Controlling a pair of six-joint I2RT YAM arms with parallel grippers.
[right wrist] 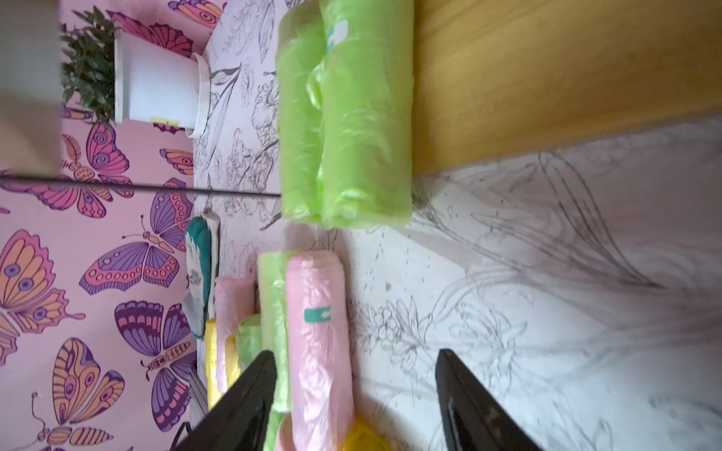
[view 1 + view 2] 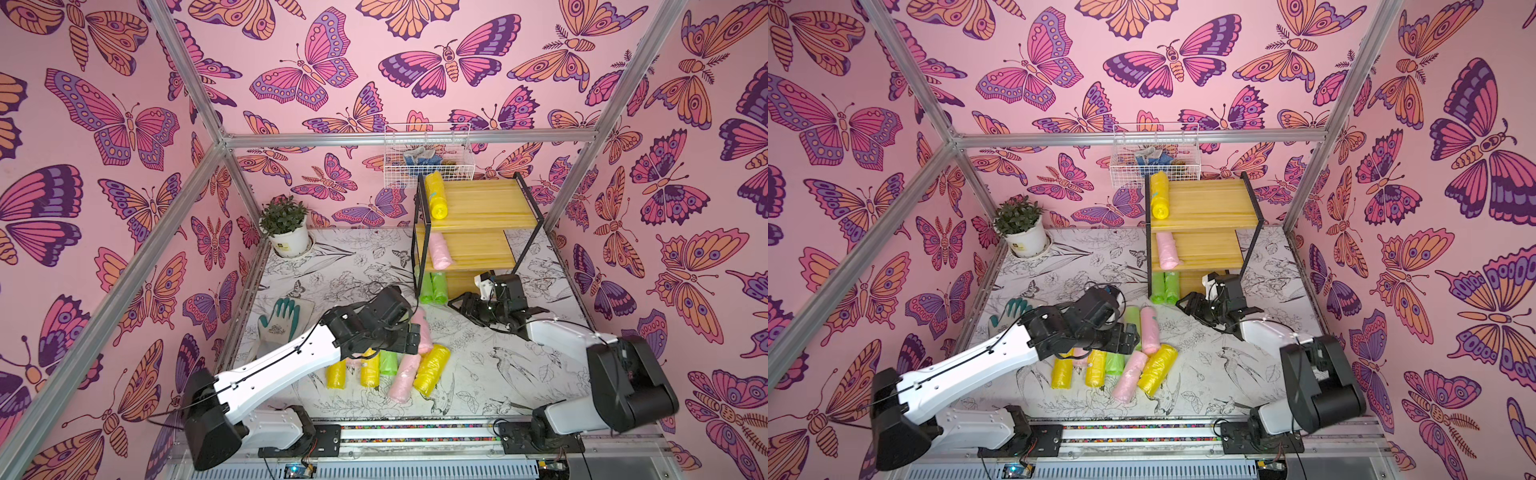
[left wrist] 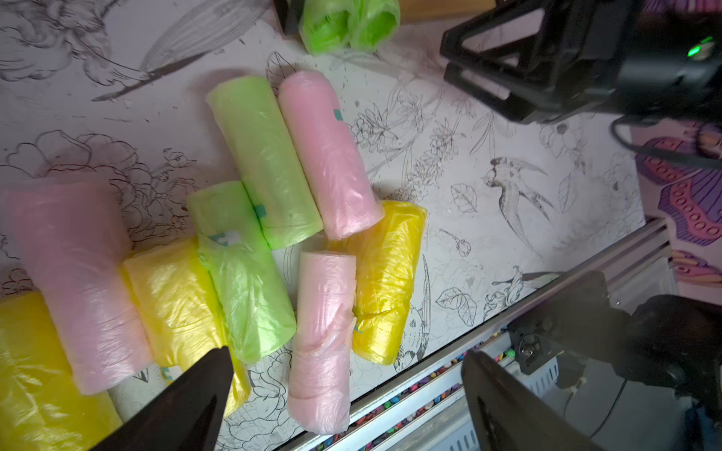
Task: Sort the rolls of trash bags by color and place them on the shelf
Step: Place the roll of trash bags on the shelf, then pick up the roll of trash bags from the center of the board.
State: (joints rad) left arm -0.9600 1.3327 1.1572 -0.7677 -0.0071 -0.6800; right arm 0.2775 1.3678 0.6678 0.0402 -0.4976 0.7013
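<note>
Yellow wooden boards in a thin black frame make up the shelf (image 2: 498, 203), which stands at the far end of the table (image 2: 478, 374) on the right arm's side. In both top views we find four rolls on it, all at the end of the boards toward the left arm. One yellow roll (image 2: 437, 195) lies on the top tier and one pink roll (image 2: 440, 250) on the middle tier. Two green rolls (image 2: 433, 287) lie side by side, touching, on the bottom tier, and their near ends project past the board's front edge.

Eight loose rolls (image 3: 265, 160) lie on the table in front of the shelf: three yellow, three pink and two green. They are packed close and several touch.

The left gripper (image 3: 347, 349) hovers over this cluster with its jaws spread wide and nothing between them. The right gripper (image 1: 355, 351) hangs low just in front of the bottom tier, beside the two green rolls. Its jaws are parted and empty, and the right wrist view shows the same gap.

A grey-and-green glove (image 2: 282, 318) lies flat on the left arm's side of the table, apart from the cluster. A potted plant (image 2: 286, 226) stands in the far corner on that side. A white wire basket (image 2: 428, 158) hangs on the back wall just above the shelf.
</note>
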